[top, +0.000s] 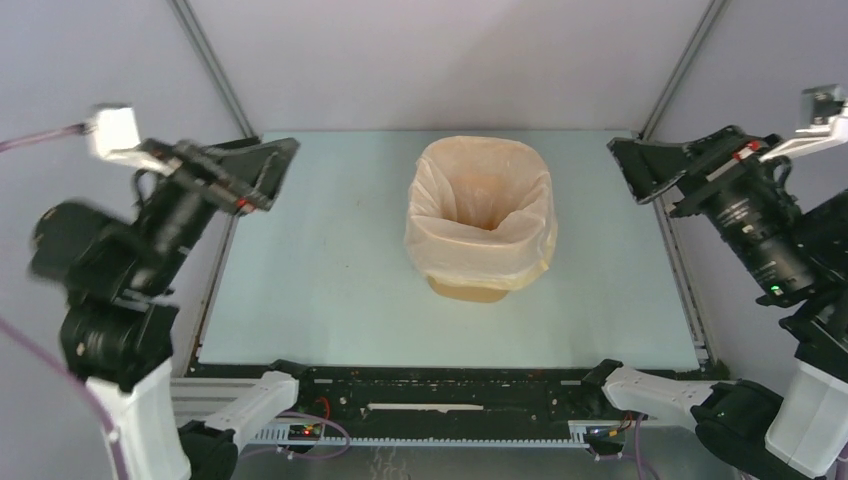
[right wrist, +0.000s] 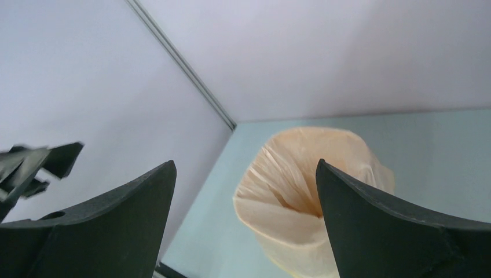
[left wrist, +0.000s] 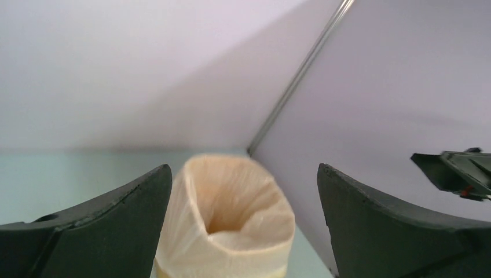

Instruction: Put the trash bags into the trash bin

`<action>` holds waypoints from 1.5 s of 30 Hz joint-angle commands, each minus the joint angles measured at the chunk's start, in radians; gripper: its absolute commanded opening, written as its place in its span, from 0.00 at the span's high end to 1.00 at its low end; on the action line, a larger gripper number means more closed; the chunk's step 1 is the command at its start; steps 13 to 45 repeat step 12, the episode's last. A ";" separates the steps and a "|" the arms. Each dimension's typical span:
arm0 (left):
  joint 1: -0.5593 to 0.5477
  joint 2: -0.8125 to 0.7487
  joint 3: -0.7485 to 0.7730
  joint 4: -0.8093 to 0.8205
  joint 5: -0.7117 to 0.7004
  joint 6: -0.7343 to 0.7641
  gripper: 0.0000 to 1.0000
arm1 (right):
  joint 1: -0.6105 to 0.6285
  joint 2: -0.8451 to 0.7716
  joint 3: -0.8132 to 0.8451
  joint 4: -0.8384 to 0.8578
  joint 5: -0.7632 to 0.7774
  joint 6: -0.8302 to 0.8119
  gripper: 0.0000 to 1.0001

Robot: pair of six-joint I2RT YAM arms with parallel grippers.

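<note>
Top external: bag (top: 480,215) lines bin (top: 468,291), rim folded over its mouth. Left gripper (top: 272,172) and right gripper (top: 630,172) gape empty, well apart from it. Likely done.

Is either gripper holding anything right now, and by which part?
Nothing is held. Left gripper and right gripper both stand open, well apart from the trash bag, which lines the trash bin and folds over its rim.

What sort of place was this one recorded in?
Most likely a lab test booth, not a home: plain grey walls joined by metal posts, a pale-green table, and a bin lined with a bag between the left arm and right arm.
</note>
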 commanded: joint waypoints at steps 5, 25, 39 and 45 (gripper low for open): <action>-0.006 -0.158 0.017 0.233 -0.215 0.123 0.00 | 0.004 0.031 0.156 -0.002 0.026 -0.031 0.00; -0.006 -0.108 0.076 0.190 -0.232 0.126 0.00 | 0.004 0.008 0.102 -0.017 0.086 -0.008 0.00; -0.006 -0.108 0.076 0.190 -0.232 0.126 0.00 | 0.004 0.008 0.102 -0.017 0.086 -0.008 0.00; -0.006 -0.108 0.076 0.190 -0.232 0.126 0.00 | 0.004 0.008 0.102 -0.017 0.086 -0.008 0.00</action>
